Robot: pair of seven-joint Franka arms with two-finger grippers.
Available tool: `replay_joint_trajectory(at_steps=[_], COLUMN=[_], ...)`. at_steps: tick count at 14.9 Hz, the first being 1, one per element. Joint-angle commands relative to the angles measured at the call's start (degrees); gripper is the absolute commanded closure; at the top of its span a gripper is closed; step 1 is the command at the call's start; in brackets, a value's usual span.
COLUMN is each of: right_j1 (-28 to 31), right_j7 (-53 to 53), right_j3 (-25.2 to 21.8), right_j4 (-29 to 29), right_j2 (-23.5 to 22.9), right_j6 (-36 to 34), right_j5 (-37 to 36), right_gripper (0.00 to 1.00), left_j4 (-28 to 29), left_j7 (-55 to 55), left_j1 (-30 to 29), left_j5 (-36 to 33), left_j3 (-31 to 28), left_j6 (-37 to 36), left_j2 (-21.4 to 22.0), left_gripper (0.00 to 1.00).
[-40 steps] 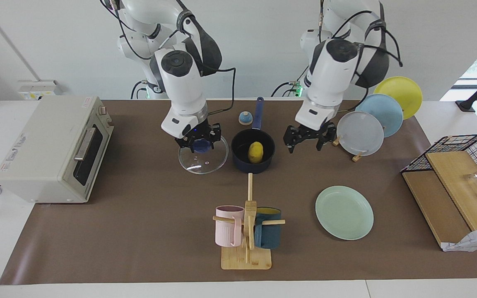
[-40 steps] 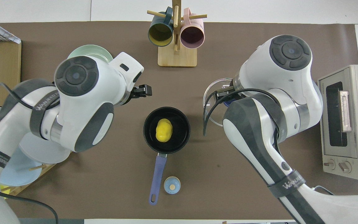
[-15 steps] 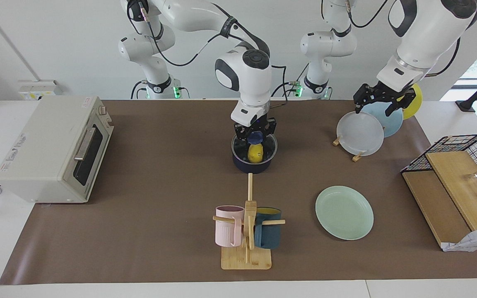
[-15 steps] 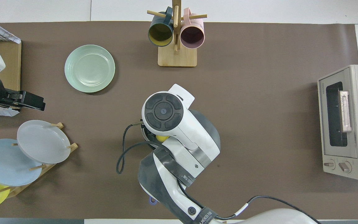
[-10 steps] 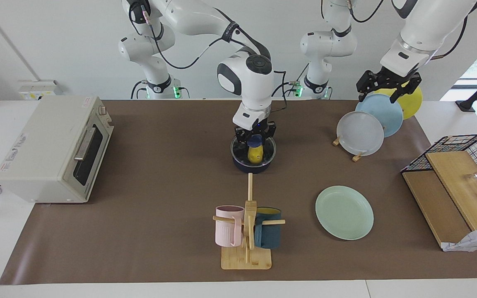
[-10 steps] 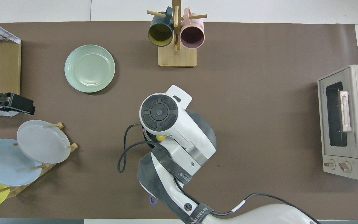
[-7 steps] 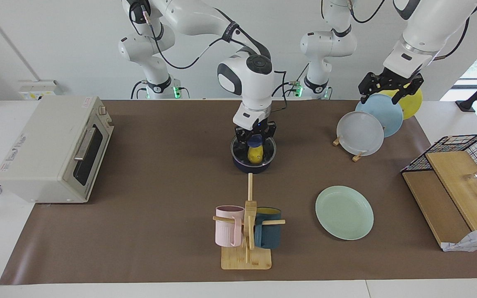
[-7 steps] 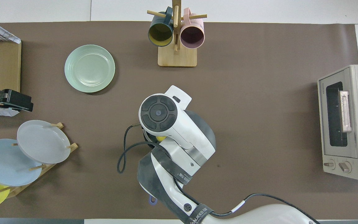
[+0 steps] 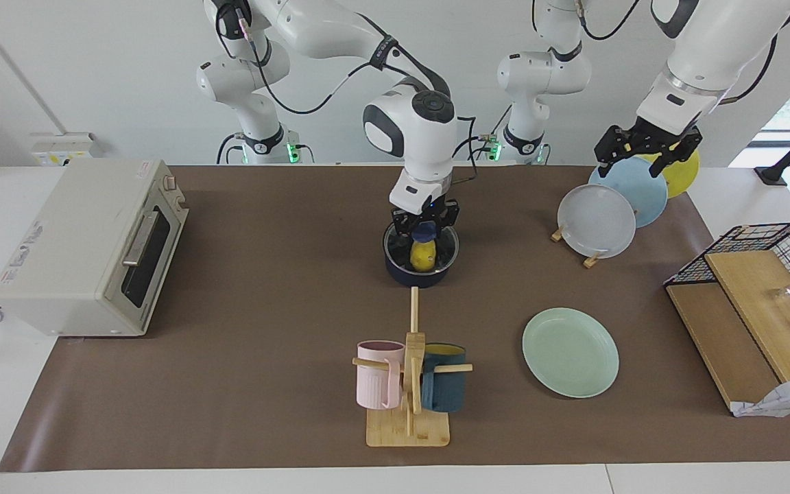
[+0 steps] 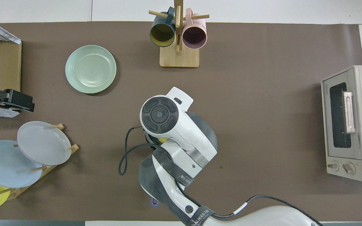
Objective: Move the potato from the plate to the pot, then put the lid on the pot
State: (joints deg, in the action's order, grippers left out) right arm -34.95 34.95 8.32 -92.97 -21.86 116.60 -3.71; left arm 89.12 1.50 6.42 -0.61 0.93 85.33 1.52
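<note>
The dark navy pot (image 9: 421, 274) stands mid-table with the yellow potato (image 9: 422, 256) inside, seen through the clear glass lid (image 9: 444, 245) that lies over the pot's mouth. My right gripper (image 9: 424, 230) points straight down and is shut on the lid's blue knob (image 9: 424, 233). In the overhead view the right arm hides the pot; only a sliver of potato (image 10: 162, 138) and the handle's tip (image 10: 154, 203) show. The mint-green plate (image 9: 570, 351) (image 10: 90, 69) lies bare, farther from the robots. My left gripper (image 9: 647, 145) (image 10: 24, 103) hangs open, high over the plate rack.
A toaster oven (image 9: 86, 247) sits at the right arm's end. A mug tree (image 9: 409, 384) with a pink and a teal mug stands farther from the robots than the pot. A rack of plates (image 9: 597, 219) and a wire basket with wooden boards (image 9: 758, 295) fill the left arm's end.
The right gripper carried the lid from the air beside the pot onto the pot's mouth and has settled there. The left arm rose away to above the plate rack.
</note>
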Motion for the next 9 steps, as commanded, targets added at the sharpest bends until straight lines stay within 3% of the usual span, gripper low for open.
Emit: replay_joint_trajectory(at_steps=[1, 9], right_j1=[-0.29, 0.15], right_j7=[1.7, 1.52], right_j3=[-0.06, -0.06], right_j4=[-0.98, -1.33], right_j2=[0.41, 0.85], right_j6=[0.29, -3.13], right_j5=[-0.86, -2.26], right_gripper=[1.0, 1.0], left_j4=[1.49, 2.81], left_j7=[0.79, 0.97], left_j1=[-0.79, -2.55], left_j5=[1.05, 1.49], left_j3=[0.13, 1.78], left_j6=[3.26, 3.88], left_j2=[0.76, 1.2], left_gripper=[0.0, 0.0])
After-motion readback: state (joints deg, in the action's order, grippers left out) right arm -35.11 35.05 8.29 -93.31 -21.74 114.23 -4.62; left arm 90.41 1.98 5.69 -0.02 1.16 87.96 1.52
